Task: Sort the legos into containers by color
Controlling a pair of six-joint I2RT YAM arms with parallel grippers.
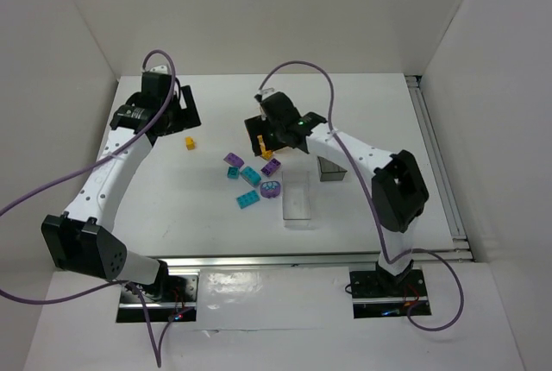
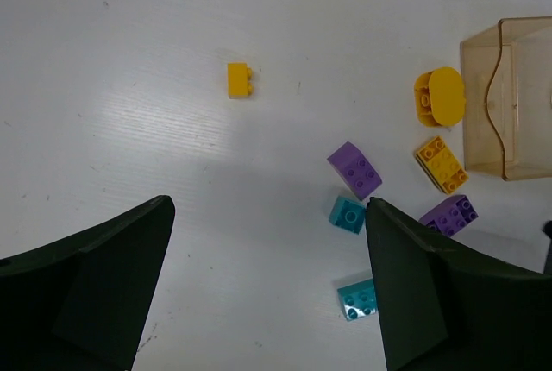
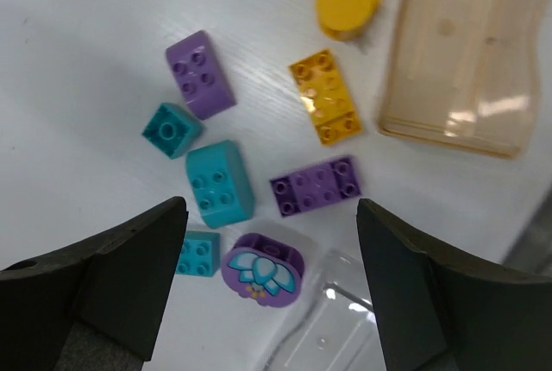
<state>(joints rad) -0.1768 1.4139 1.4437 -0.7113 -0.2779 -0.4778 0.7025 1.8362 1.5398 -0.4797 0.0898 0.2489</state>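
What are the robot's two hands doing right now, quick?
Left gripper: open, holding nothing.
Right gripper: open, holding nothing.

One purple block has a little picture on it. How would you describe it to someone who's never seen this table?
Find the clear box in the middle of the table; small bricks lie scattered to its left. The rounded purple brick sits closest to that box. Alone among its studded neighbours, it carries a pale flower print.
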